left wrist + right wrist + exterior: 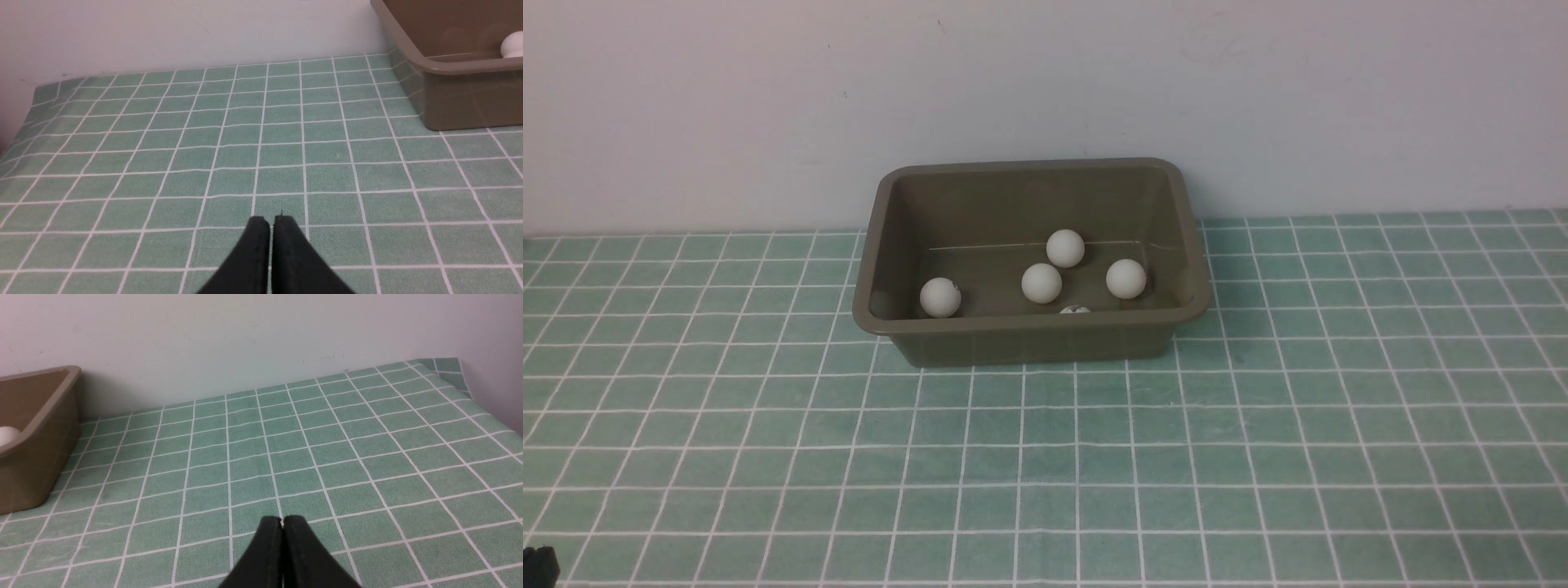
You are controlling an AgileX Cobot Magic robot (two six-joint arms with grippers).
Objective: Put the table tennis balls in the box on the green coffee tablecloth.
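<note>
A plain pale wall (pixel 1045 82) backs the surface, which is covered edge to edge by the green coffee tablecloth (pixel 1258 457), its thin white lines marking out small squares.

The box (pixel 1029 341) sits on the cloth close to the wall. Inside it lie the table tennis balls (pixel 1041 283): four show whole on its floor, and a fifth, bearing a dark mark, peeks just above the near rim.

The left gripper (pixel 271 222) hangs low over bare cloth, pointing forward towards the wall, with its two black fingers (pixel 253 253) pressed together and nothing between them. From this gripper the box is ahead and off to the right, well apart, with one ball visible over its rim. In the front view only a small dark piece shows at the lower left corner; what part of the arm it is cannot be told.

The right gripper (pixel 282 520) is posed the same way, low over the cloth and aimed at the wall, its fingers (pixel 302 555) meeting tip to tip and empty. From it the box is ahead and to the left, well apart, a single ball showing inside. The cloth's far right corner lies ahead to this gripper's right. Neither gripper touches the box or any ball.
</note>
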